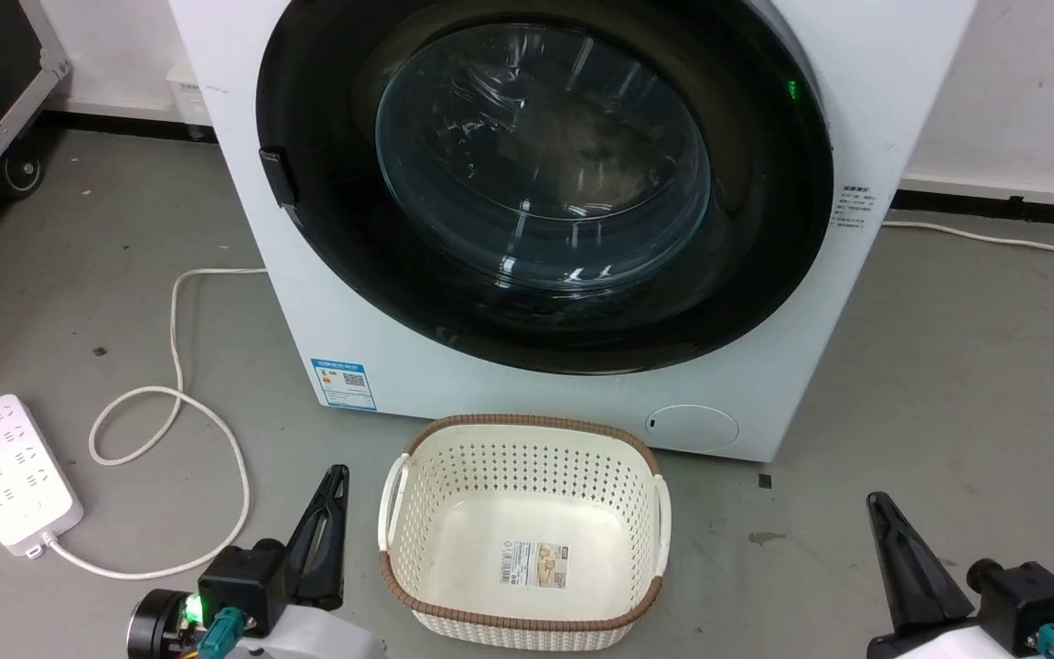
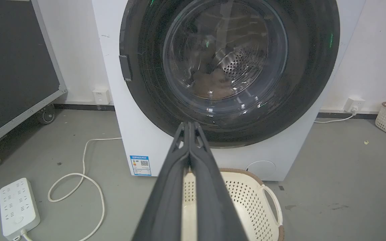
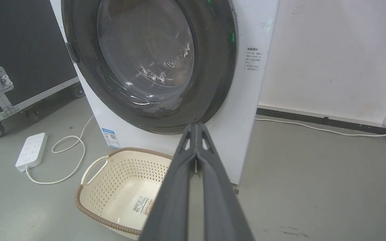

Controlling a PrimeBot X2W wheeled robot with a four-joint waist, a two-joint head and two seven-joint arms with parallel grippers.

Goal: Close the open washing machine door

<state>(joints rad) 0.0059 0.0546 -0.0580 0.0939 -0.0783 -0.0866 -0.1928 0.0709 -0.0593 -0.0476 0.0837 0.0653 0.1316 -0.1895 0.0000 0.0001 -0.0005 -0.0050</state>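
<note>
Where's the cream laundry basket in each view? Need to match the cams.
Head view: cream basket at bottom centre, in front of the washing machine.
Left wrist view: bottom centre-right, partly behind the left hand.
Right wrist view: lower left, partly behind the right hand.
Shared landmark: blue label low on the machine's front, up-left of the basket in every view.

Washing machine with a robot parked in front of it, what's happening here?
The robot faces a white washing machine whose washing machine door looks shut flat against the front. Neither arm touches it: the left gripper and the right gripper are held well above the floor, both with fingers pressed together and holding nothing. An empty basket sits between them.
</note>
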